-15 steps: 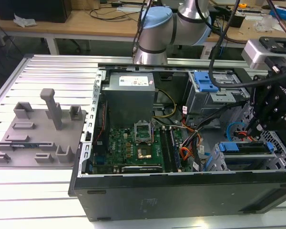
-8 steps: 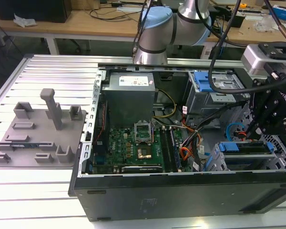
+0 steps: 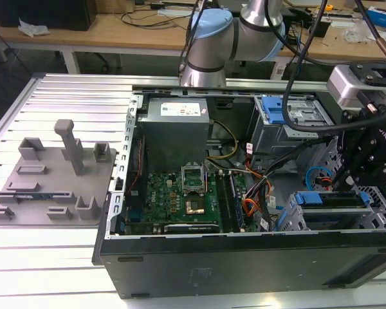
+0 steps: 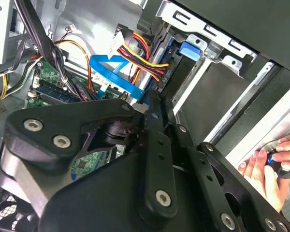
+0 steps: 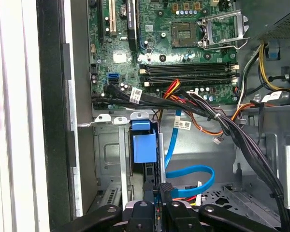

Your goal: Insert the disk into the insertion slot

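Ribbed metal bench [image 3: 64,244] carries an open computer case [image 3: 244,257], lid off. Gripper [image 3: 347,183] hangs over the drive cage at the exterior view's right. Disk [image 5: 145,147] stands edge-up in the slot [image 5: 111,159], blue carrier showing, seemingly part-way down; full seating unclear. In the first wrist view the fingers [image 5: 165,189] sit just beside the disk's edge; whether they grip it, cannot tell. A hand [image 4: 268,166] rests outside the case.
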Available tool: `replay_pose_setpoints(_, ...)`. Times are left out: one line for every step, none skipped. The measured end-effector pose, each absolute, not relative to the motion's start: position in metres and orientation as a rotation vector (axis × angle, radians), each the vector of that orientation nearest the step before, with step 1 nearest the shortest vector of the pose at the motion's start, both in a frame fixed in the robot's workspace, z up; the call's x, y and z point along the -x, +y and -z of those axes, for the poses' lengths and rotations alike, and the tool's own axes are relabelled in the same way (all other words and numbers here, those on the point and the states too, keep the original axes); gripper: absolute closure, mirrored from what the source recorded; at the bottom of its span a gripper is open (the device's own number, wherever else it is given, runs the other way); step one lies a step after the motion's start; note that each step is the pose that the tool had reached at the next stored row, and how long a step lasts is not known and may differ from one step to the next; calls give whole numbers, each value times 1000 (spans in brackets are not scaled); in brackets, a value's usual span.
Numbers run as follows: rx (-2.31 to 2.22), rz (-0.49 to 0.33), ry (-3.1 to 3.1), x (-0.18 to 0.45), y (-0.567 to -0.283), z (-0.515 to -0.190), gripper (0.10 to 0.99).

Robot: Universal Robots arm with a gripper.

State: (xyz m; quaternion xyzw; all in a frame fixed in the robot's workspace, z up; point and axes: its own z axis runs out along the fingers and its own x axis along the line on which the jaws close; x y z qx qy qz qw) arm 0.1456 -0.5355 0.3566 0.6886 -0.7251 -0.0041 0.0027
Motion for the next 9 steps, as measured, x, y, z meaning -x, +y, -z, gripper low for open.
replay_pose_setpoints(-2160, 13, -2274, -146, -535, -357, 925)
replay_pose_setpoints(-2160, 13, -2274, -146, -535, -357, 925)
replay_pose_setpoints(-2160, 13, -2274, -146, -535, -356, 925)
replay_pose_setpoints(-2160, 13, -2274, -146, -535, -356, 925)
replay_pose_setpoints(-2160, 13, -2274, -146, -535, -356, 925)
replay_pose_setpoints(-2160, 13, -2274, -146, -535, -355, 925)
replay_pose_setpoints(-2160, 13, -2274, -146, -535, -355, 925)
replay_pose_setpoints(-2160, 13, -2274, -146, -535, -355, 925)
replay_pose_setpoints(-2160, 13, -2274, -146, -535, -354, 925)
